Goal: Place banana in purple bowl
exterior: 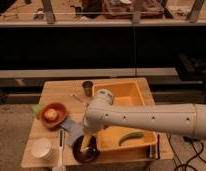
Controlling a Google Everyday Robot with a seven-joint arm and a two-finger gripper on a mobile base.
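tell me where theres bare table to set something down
Bare wood: back-left of the table, left of the dark cup, and in front of the orange bowl. Crowded at front centre: the gripper is over the purple bowl, beside the white container.

Small wooden table, light top. On it: yellow tub right half, dark cup just left of tub's back corner, orange-red bowl at left with green item touching its left side, white round container front left, purple bowl front centre. Gripper over purple bowl, at its rim, banana there.
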